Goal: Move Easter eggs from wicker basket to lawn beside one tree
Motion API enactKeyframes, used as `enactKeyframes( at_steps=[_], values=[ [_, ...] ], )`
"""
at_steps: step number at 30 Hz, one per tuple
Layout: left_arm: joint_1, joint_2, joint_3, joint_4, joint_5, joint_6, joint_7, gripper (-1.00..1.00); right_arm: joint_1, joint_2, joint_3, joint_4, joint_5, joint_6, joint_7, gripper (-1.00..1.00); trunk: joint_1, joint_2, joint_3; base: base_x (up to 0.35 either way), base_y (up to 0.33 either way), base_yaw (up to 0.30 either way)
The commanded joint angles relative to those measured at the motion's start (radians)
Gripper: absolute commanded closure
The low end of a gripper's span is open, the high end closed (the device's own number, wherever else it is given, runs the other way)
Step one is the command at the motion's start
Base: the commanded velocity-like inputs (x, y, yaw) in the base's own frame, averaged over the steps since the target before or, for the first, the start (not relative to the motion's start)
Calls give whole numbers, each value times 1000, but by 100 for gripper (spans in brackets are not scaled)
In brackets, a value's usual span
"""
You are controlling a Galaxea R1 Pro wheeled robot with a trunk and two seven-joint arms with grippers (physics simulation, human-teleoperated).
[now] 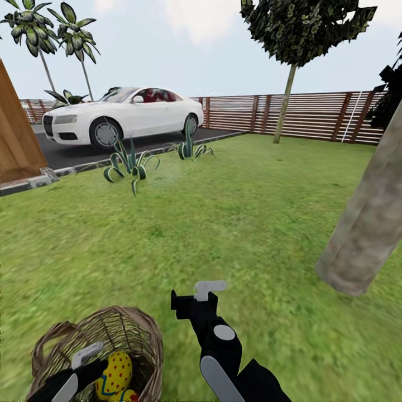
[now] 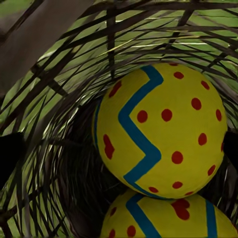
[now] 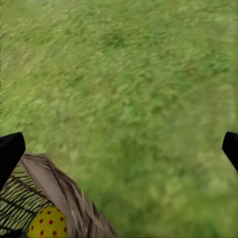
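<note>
A round basket of loosely woven light-brown twigs with a thick braided rim (image 1: pixel 120 329) sits on the mottled green lawn (image 1: pixel 223 223) at the near left of the head view, and the left gripper (image 1: pixel 103 365) reaches down into it. In the left wrist view a yellow egg with a blue zigzag line and small red dots (image 2: pixel 161 129) sits between the two dark fingertips (image 2: pixel 10 153), which stand wide apart on either side of it; whether they touch its shell cannot be told. A second egg of the same pattern (image 2: pixel 166 218) lies just beneath it, touching it, against the basket's twig wall. In the head view the upper egg (image 1: pixel 114 374) shows inside the basket beside the left gripper's pale finger. The right gripper (image 1: pixel 195 296) hovers over bare grass just beside the basket, its fingers (image 3: pixel 10 151) spread wide, with the basket rim (image 3: pixel 64 193) and an egg's top (image 3: pixel 47 223) at one corner of its wrist view. A thick, mottled grey-brown tree trunk (image 1: pixel 371 223) leans up from the lawn to the right (well apart from the basket). Farther off stand a white car (image 1: pixel 125 117) on dark asphalt, two spiky green plants (image 1: pixel 128 162), a thin-trunked tree (image 1: pixel 287 95) and a brown horizontal-slat wooden fence (image 1: pixel 318 114).
</note>
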Motion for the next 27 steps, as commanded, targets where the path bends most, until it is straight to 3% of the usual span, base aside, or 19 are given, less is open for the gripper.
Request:
enactKeyframes(
  at_steps=[1,19,27],
  values=[
    [0,1,-2,-2,9,5,6,-100,-1,0,1,-1,-7,3,-9,-100,0,0,-3,0,0,69],
    [0,-10,-10,-14,1,2,-9,-100,-1,1,3,-1,-7,3,-8,-100,0,0,-32,0,0,76],
    [-1,-11,-14,-35,-2,3,-55,-100,-1,1,3,-1,-7,3,-8,-100,0,0,-45,0,0,78]
  ],
)
